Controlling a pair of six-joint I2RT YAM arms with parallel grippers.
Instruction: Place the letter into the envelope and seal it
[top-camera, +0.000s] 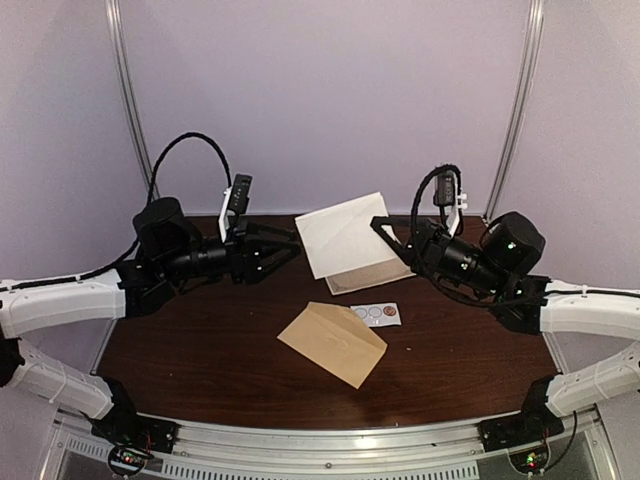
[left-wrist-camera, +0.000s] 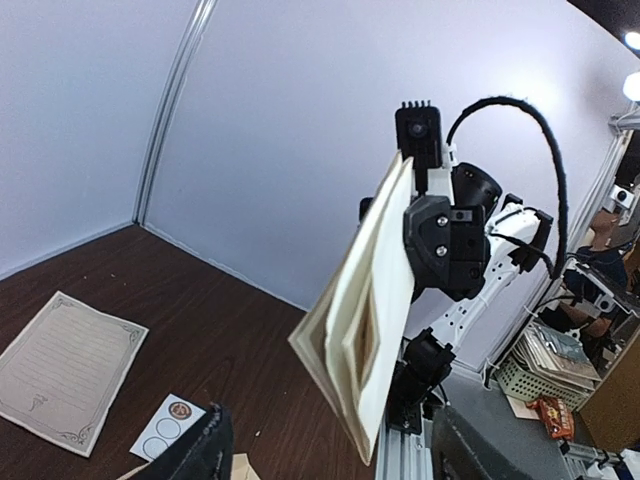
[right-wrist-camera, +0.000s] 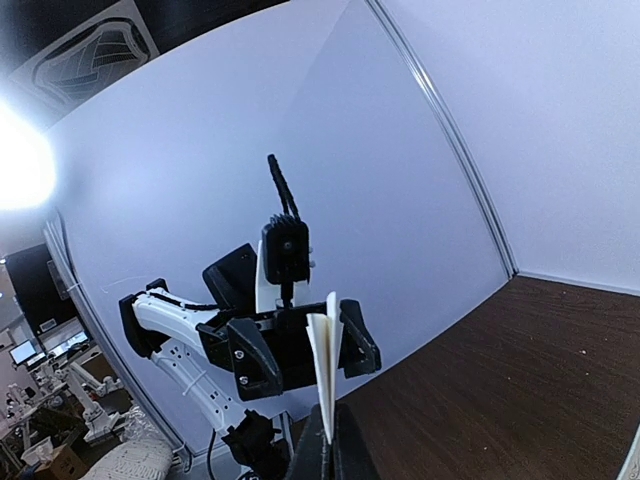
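Your right tool (top-camera: 385, 228) is squeezed shut on one edge of the folded white letter (top-camera: 338, 235). It holds the letter up in the air, above the surface (top-camera: 200, 350). Your left tool (top-camera: 287, 245) is close to the other edge of the letter. Its fingers (left-wrist-camera: 200, 452) stand wide apart and hold nothing. So the letter hangs between your two tools.

The envelope (top-camera: 333, 343) lies flat on the surface, down below both tools. It is closer to the arm bases than the tools are. It is to the left of your right tool and to the right of your left tool. Neither tool touches it.

A small white card with round stickers (top-camera: 377, 315) lies just beside the envelope's far corner. A printed sheet (top-camera: 368, 277) lies flat under the held letter.
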